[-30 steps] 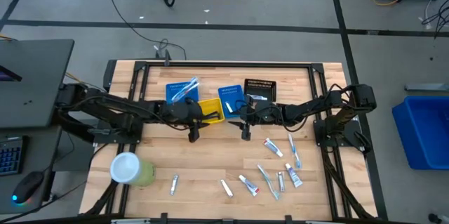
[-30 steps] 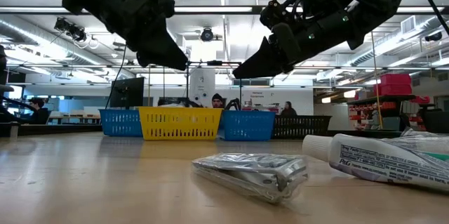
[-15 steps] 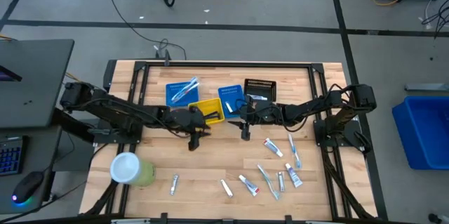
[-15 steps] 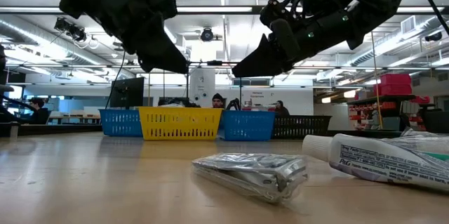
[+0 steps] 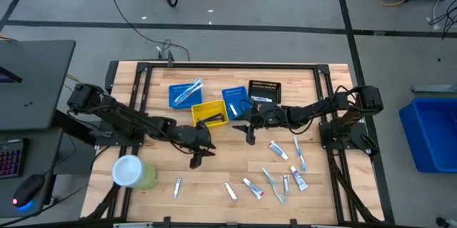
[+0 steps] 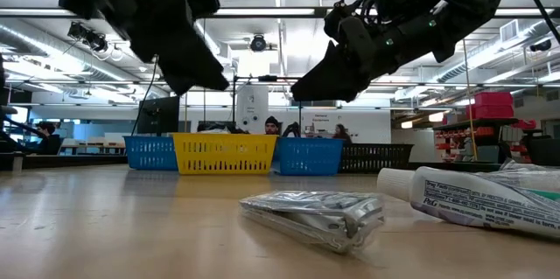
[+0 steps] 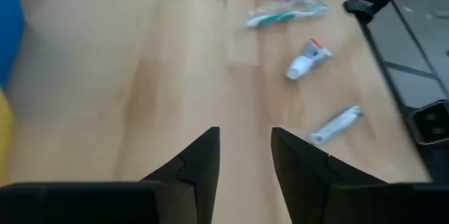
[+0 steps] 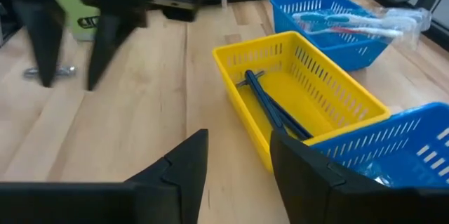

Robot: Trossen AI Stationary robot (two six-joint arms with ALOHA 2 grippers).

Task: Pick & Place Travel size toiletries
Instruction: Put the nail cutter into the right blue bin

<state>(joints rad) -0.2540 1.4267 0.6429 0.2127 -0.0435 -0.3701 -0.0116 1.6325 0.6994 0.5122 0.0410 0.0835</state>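
Observation:
Several travel size toiletries lie flat on the table's near right part: white tubes [image 5: 277, 149] [image 5: 252, 187] [image 5: 230, 191] and toothbrushes [image 5: 298, 153] [image 5: 271, 181]. Silver nail clippers lie near the middle. My left gripper [image 5: 194, 158] hangs open above bare wood, left of these, with nothing between its fingers [image 7: 244, 161]. My right gripper [image 5: 249, 136] hangs open and empty just near of the bins, facing the yellow bin [image 8: 302, 104], which holds dark blue razors [image 8: 277, 112]. In the low view a wrapped item [image 6: 315, 216] and a tube [image 6: 472, 196] lie close by.
A blue bin [image 5: 184, 93] with toothbrushes, the yellow bin [image 5: 211, 112], a second blue bin [image 5: 235, 101] and a black bin [image 5: 265, 91] stand in a row at the middle far side. A green cylinder with a white lid [image 5: 132, 173] stands near left.
My left gripper has swung away from the yellow bin toward the table's near edge and sunk a little, staying open and empty. My right gripper has kept its place.

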